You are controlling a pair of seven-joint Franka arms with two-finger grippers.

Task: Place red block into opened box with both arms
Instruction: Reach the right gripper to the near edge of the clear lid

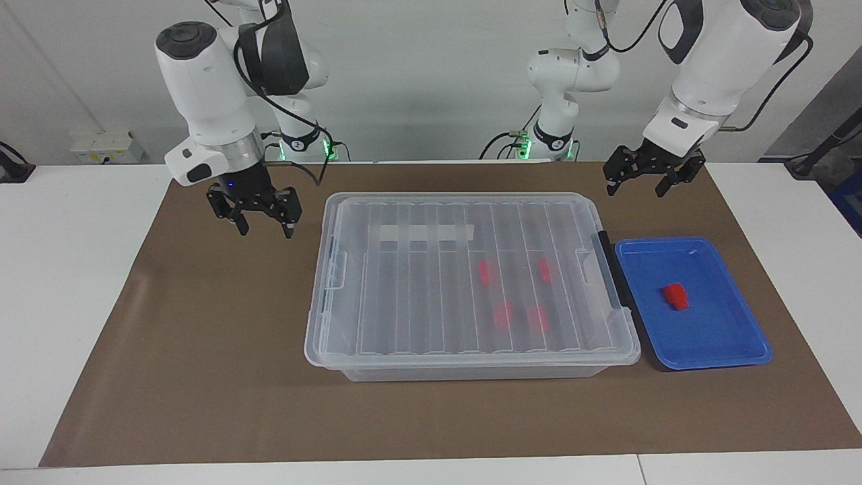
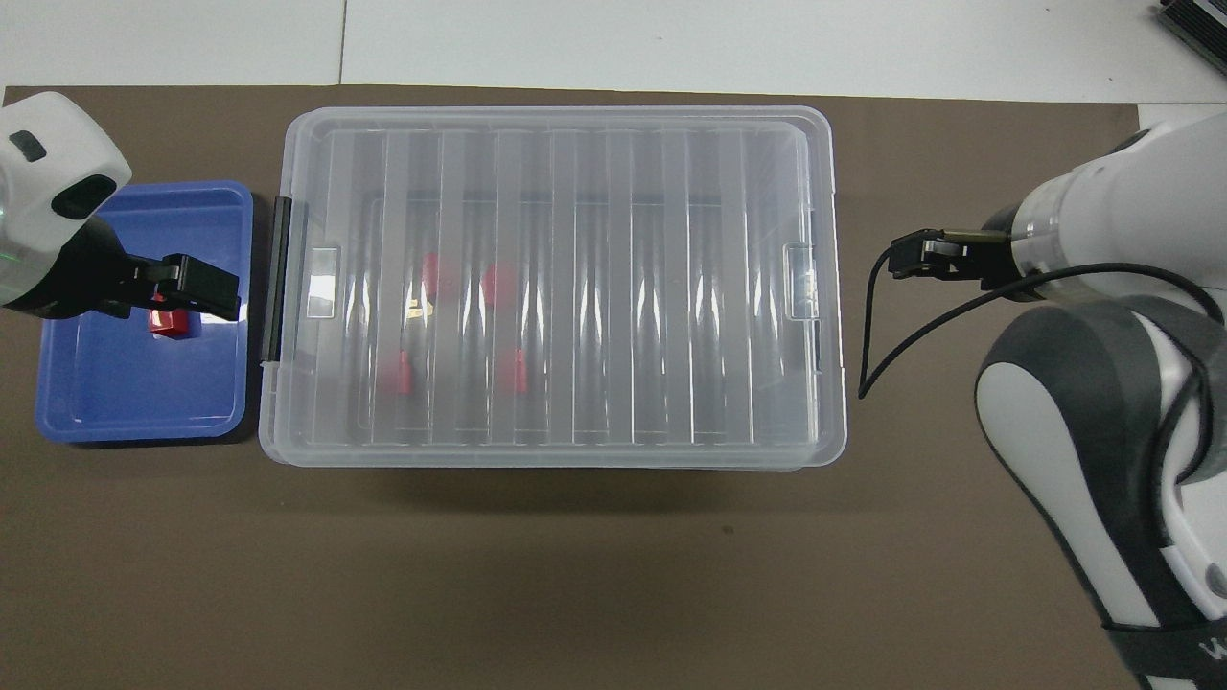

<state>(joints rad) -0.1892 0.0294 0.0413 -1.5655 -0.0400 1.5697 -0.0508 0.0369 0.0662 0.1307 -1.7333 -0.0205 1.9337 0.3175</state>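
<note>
Block [image 1: 675,296]: I see it lying in blue tray [image 1: 714,350], beside lidded box [image 1: 471,276]. Left gripper [image 1: 640,180] parted, empty, above mat [image 1: 202,350]. Right gripper [image 1: 264,222] parted, empty, beside box.

- We see a white table [image 1: 81,283] that runs the full width of the facing view, with a seam along its edge farthest from the robots.
- A brown mat [image 1: 222,377] covers most of the tabletop; we see bare white margins at both ends.
- A plain pale wall [image 1: 431,81] closes the room at the robots' end, evenly lit, with no window that we can make out.
- We spot a white socket strip [image 1: 104,147] low on that wall, toward the right arm's end of the table.
- A dark slanted panel [image 1: 818,114] stands at the left arm's end.
- Small green lights [image 1: 328,147] glow at the table's edge by the wall.
</note>
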